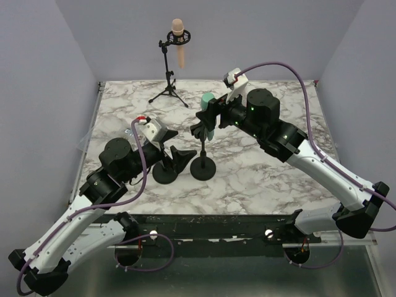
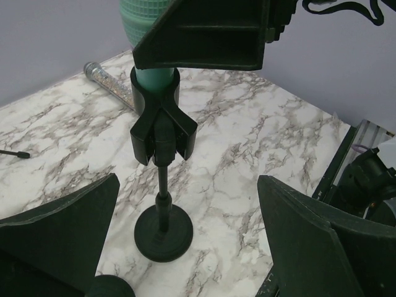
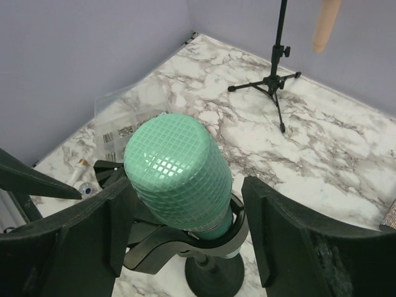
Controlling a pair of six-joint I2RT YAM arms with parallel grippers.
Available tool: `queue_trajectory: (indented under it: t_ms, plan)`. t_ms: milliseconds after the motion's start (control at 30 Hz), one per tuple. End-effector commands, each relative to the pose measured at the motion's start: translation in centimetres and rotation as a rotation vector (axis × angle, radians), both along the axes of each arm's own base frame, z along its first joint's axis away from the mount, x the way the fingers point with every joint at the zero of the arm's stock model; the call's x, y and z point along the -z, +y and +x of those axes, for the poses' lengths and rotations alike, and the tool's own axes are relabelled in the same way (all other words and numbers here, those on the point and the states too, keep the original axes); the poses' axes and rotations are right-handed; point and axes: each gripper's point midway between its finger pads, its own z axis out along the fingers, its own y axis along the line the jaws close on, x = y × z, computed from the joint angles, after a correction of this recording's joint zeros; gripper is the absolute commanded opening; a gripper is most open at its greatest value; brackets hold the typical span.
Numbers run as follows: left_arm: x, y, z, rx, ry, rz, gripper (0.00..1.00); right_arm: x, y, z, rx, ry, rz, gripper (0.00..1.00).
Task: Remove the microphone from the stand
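Grasp step in hand; green microphone (image 3: 179, 167) seated in stand (image 2: 162, 133) clip, on table (image 1: 247, 185); right claw (image 3: 185, 210) apart, straddling mic head; left claw (image 2: 185, 247) apart, facing upper part of stand; next, likely: right closes, lifts straight up

Robotics lab test cell. Plain grey-lilac walls (image 1: 266, 31) box in a marble-patterned worktop (image 1: 260, 179) on three sides. Two black-and-white robot arms, the left arm (image 1: 80, 216) and the right arm (image 1: 322, 164), are bolted to a dark metal rail (image 1: 210, 224) at the near edge, with purple cables (image 1: 272, 62) looped along them. On the worktop, a green microphone (image 1: 208, 102) sits in a stand (image 1: 203, 167).
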Motion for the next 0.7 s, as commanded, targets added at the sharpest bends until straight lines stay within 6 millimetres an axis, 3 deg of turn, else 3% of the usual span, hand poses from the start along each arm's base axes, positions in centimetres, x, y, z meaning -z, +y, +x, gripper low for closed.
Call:
queue_trajectory:
  t_ms: [0,133,500,667]
  plan:
    - [-0.3,-0.7,1.4,-0.025,0.022,-0.004,0.98,-0.7,-0.2,0.3,0.001,-0.067,0.012,0.74]
    - [0.0,-1.3,2.7,-0.052,0.065,0.018,0.98,-0.9,0.1,0.5,0.000,-0.096,0.030,0.71]
    - [0.7,-2.3,6.1,-0.154,0.115,0.061,0.98,-0.1,1.0,0.7,-0.037,-0.101,-0.001,0.18]
    - [1.0,-2.4,6.9,-0.202,0.088,0.083,0.98,0.2,1.1,0.8,-0.041,-0.095,-0.013,0.09]
